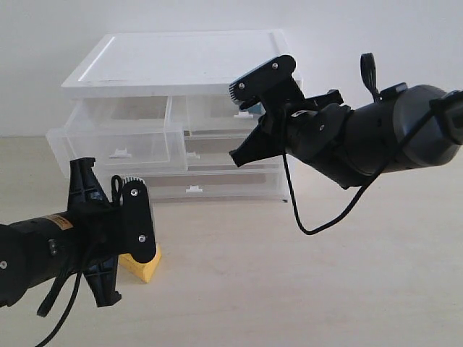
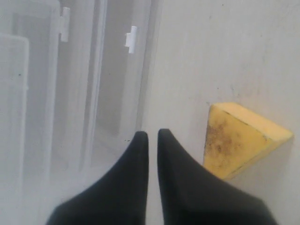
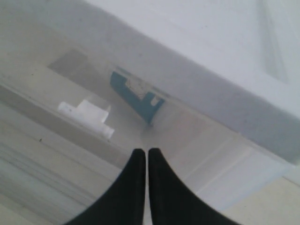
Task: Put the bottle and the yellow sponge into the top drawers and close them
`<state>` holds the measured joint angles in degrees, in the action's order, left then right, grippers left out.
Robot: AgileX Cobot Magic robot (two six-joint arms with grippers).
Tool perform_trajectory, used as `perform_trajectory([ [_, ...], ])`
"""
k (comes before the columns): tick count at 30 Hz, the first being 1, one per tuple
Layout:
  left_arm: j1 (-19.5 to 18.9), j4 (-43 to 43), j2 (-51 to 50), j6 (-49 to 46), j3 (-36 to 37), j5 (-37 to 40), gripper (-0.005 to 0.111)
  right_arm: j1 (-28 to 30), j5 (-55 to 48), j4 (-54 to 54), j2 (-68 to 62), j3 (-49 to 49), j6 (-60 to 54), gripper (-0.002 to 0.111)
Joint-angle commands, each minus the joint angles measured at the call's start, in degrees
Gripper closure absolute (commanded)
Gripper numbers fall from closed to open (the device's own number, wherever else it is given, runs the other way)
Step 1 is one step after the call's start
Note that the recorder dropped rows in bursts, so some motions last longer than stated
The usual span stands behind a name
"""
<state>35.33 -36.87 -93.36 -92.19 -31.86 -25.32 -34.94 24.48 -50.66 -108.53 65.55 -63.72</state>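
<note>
Though pressed shut, left fingers: gripping nothing.
Yellow sponge: on desk, just beside left fingers.
Right fingers: shut, empty.
Bottle: inside top drawer, just beyond right fingers.

The yellow sponge is a wedge with a dirty brown top. It lies on the table. The left top drawer is pulled out. The bottle, with its blue-green label, is inside the right top drawer.
</note>
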Motion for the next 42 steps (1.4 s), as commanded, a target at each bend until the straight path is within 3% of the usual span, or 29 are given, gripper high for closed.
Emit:
perform_trajectory([
  [1, -0.1, 0.96, 0.03, 0.73, -0.14, -0.39, 0.103, 0.61, 2.3, 0.82, -0.05, 0.7, -0.24, 0.108],
  [4, -0.1, 0.96, 0.03, -0.04, -0.14, -0.39, 0.103, 0.61, 2.45, 0.91, -0.05, 0.7, -0.24, 0.103],
  [11, -0.1, 0.96, 0.03, -0.02, -0.14, -0.29, 0.103, 0.61, 1.58, 0.91, -0.05, 0.7, -0.54, 0.075],
  [27, -0.1, 0.3, 0.03, -0.02, 0.14, 0.06, 0.103, 0.61, -2.22, -10.06, 6.85, -2.77, -9.46, 0.074],
  [34, -0.1, 0.38, 0.03, -17.69, 2.27, 7.01, 0.103, 0.5, -3.48, -10.91, 8.52, -6.27, -8.81, 0.074],
  [42, -0.1, 0.38, 0.03, -17.84, 2.27, 8.02, 0.103, 0.5, -8.02, -12.0, 8.64, -6.84, -8.39, 0.074],
])
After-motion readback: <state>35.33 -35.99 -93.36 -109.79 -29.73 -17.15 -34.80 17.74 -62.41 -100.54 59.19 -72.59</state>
